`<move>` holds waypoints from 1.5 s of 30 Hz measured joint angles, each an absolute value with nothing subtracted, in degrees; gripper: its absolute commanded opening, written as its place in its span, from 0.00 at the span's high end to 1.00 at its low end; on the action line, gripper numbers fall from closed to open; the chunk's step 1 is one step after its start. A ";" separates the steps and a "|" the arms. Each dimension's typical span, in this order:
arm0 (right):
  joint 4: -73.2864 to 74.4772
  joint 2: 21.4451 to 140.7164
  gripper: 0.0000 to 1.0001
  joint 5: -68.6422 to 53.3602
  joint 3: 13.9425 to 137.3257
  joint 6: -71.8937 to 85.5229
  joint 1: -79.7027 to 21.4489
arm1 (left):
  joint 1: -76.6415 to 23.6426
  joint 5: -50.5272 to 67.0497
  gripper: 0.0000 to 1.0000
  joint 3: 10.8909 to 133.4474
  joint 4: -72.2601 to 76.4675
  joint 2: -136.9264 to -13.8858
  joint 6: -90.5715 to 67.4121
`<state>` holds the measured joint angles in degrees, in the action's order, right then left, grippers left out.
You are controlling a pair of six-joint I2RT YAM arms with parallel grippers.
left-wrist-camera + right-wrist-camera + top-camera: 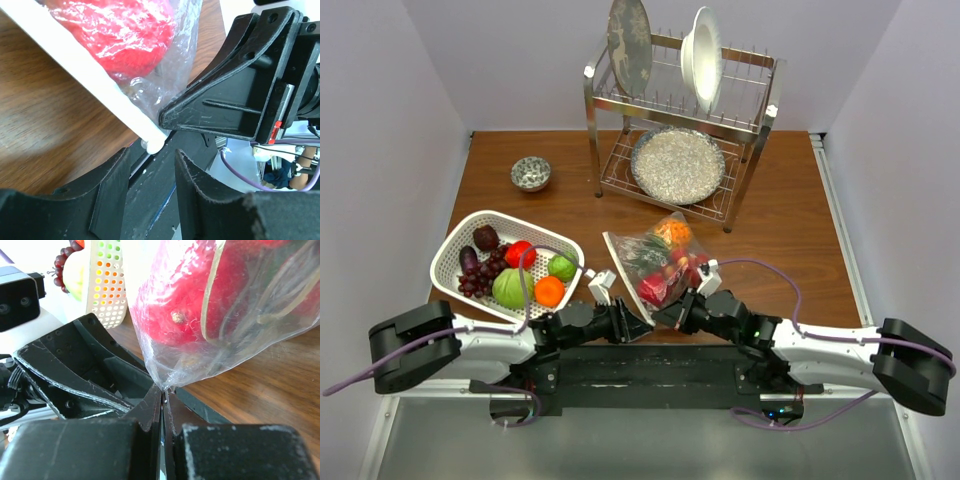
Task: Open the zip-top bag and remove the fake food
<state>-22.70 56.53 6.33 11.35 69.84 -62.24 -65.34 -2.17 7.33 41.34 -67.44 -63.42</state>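
Note:
The clear zip-top bag [655,255] lies on the table just beyond both grippers, with fake food inside: a red fruit [653,287], an orange piece [673,231] and green bits. My right gripper [667,316] is shut on the bag's near corner, with its jaws closed tight on the plastic [162,390] under the red fruit [185,305]. My left gripper [636,326] is open. In the left wrist view the end of the bag's white zip strip [152,141] sits at the mouth of the open left gripper [152,167], not gripped. The right gripper's body [235,100] is close on the right.
A white slotted basket [458,243] with more fake fruit stands at the left, near the left arm. A metal dish rack [758,135] with plates stands at the back. A small patterned bowl [531,172] sits at the back left. The table's near edge lies under the grippers.

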 measured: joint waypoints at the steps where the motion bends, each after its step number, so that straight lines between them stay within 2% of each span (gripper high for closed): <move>1: -22.59 56.45 1.00 6.33 11.35 69.89 -62.24 | -65.34 -2.15 0.55 7.40 41.63 -67.68 -63.42; 18: -20.01 53.12 1.00 6.33 11.44 70.39 -62.24 | -65.36 -1.67 0.56 9.26 45.17 -71.33 -62.87; 21: -20.01 52.75 1.00 6.33 11.44 70.41 -62.24 | -65.36 -1.67 0.62 9.26 46.19 -71.94 -62.94; 25: -19.99 52.86 1.00 6.33 11.44 70.41 -62.24 | -65.36 -1.58 0.81 9.32 47.22 -72.69 -63.20; 28: -19.84 52.88 1.00 6.31 11.44 70.39 -62.24 | -65.39 -1.50 0.86 9.32 47.53 -72.75 -63.48; 39: -19.14 54.57 1.00 4.49 11.60 67.18 -62.22 | -65.45 -1.17 0.87 9.32 45.34 -72.40 -64.18; 45: -17.30 52.71 1.00 3.46 11.60 64.95 -62.22 | -65.76 -0.99 0.84 9.32 44.62 -71.94 -65.08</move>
<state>-17.30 52.71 3.46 11.60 64.95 -62.22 -65.76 -0.99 9.32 44.62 -71.94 -65.08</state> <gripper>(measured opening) 0.008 0.177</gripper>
